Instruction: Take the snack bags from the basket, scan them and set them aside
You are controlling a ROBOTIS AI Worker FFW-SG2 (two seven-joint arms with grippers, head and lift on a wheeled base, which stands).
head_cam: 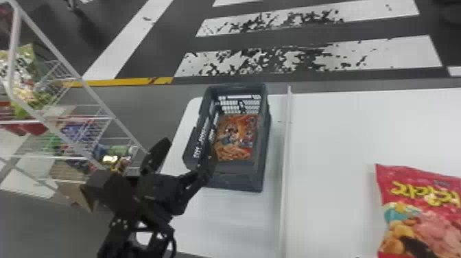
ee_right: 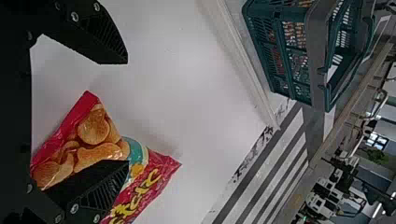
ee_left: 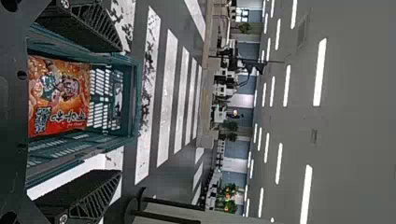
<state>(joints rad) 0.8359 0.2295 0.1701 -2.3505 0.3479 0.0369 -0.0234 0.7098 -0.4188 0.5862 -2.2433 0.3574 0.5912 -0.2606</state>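
In the head view my left gripper is at the near left side of the grey basket, one finger over the basket's wall and the other outside it. An orange snack bag lies inside the basket. The left wrist view has the left gripper open, with the orange bag in the basket beyond its empty fingers. A red snack bag rests on the table at right. My right gripper stands open above the table; one finger partly covers the red bag.
A raised white strip runs along the white table between the basket and the red bag. To the left stands a white wire rack with several packaged goods. Striped floor lies past the table's far edge.
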